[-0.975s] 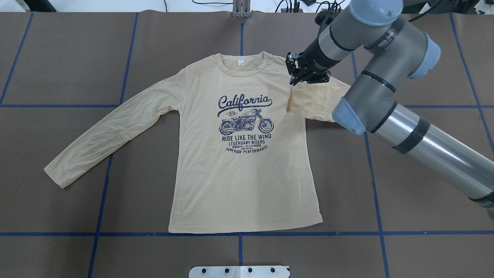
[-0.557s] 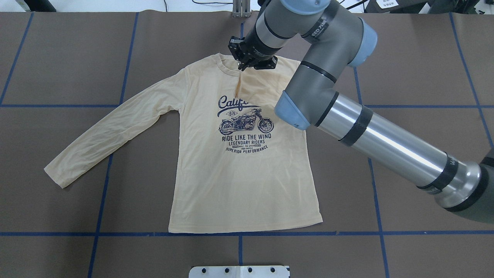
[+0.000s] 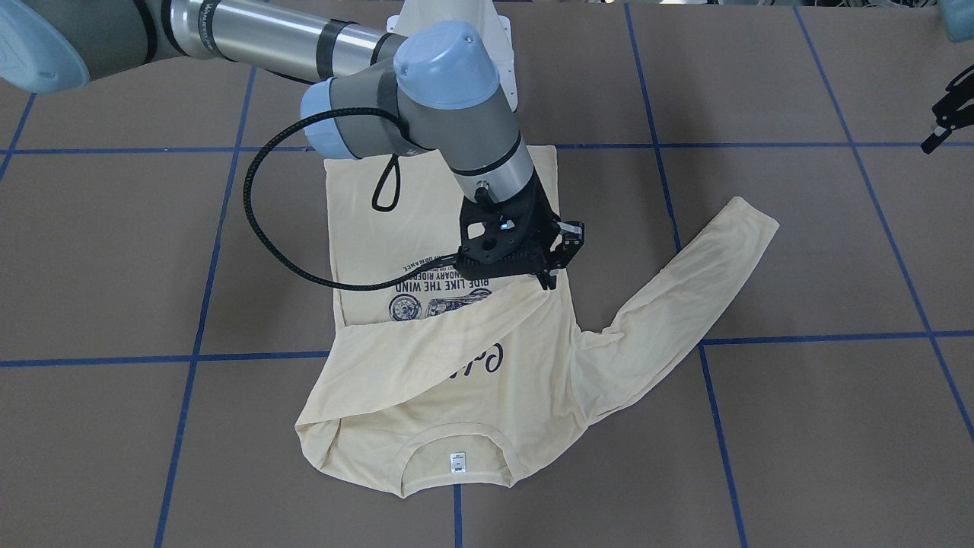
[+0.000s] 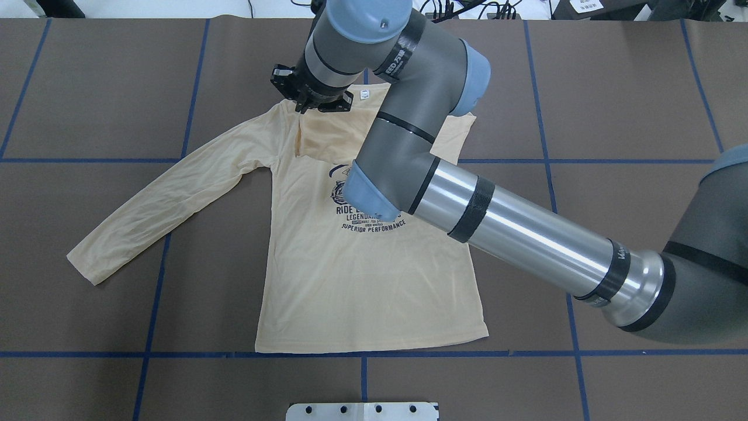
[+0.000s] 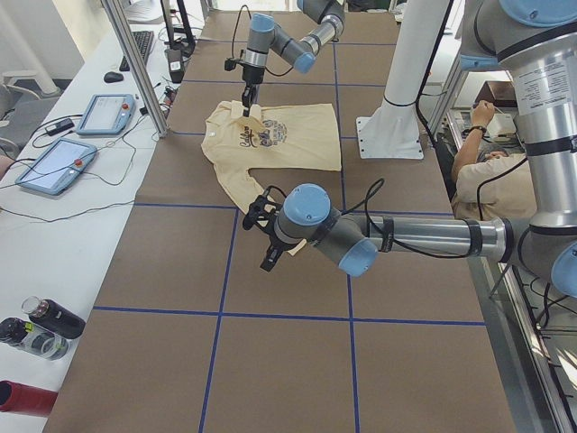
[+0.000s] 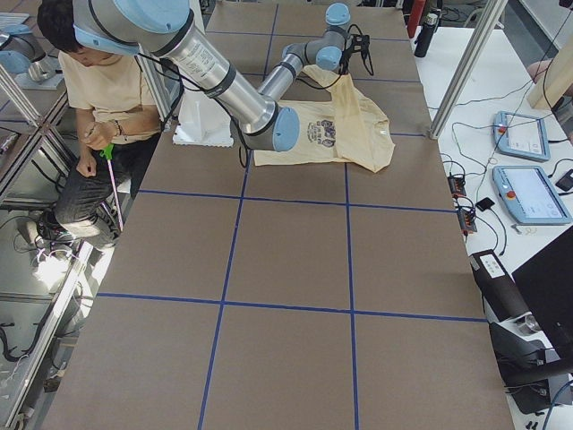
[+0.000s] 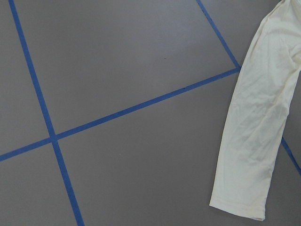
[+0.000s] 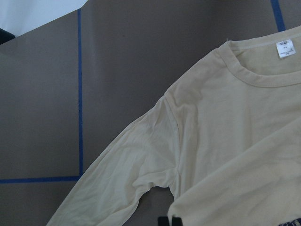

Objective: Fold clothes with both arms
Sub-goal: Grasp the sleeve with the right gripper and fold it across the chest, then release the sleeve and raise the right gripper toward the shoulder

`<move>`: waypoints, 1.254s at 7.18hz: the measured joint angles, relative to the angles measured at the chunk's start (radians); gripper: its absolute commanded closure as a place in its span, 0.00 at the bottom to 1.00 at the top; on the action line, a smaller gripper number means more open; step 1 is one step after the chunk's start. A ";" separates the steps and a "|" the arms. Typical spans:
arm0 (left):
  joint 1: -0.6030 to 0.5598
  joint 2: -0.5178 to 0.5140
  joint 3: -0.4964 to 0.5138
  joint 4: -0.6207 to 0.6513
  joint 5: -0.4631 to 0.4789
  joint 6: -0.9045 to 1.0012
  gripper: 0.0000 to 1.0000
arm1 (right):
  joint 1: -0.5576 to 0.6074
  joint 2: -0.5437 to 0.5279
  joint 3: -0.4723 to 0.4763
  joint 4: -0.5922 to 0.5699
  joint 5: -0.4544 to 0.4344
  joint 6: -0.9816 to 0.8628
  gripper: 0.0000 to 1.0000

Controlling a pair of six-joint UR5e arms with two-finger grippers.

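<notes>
Grey-and-silver tubular right arm (image 4: pixel 526 234), light-blue joint caps (image 3: pixel 445 53), looped black cable (image 3: pixel 246 199), black claw (image 3: pixel 549 275).

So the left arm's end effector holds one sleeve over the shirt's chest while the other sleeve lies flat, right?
No, the right arm's end effector holds that sleeve over the shirt, as the overhead view shows; the other sleeve lies flat.

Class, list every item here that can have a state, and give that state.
Shirt: front up, flat on the table, partly folded.
Right-side sleeve: folded across the shirt front, cuff lifted.
Left-side sleeve: spread out flat.
Right hand: shut on the right-side sleeve.
Left hand: above the table, empty; open.
</notes>
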 measured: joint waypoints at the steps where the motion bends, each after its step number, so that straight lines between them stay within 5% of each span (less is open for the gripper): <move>1: 0.000 0.000 0.000 0.000 0.000 0.000 0.00 | -0.020 0.009 -0.013 0.002 -0.016 -0.026 1.00; 2: 0.000 0.000 0.000 -0.001 -0.001 -0.001 0.00 | -0.035 0.016 -0.036 0.015 -0.027 -0.044 0.98; 4: 0.000 0.000 0.000 -0.001 0.000 -0.002 0.00 | -0.056 0.042 -0.113 0.067 -0.066 -0.054 0.02; 9: 0.079 -0.014 0.025 -0.026 0.001 -0.196 0.00 | -0.057 0.114 -0.191 0.085 -0.094 0.003 0.01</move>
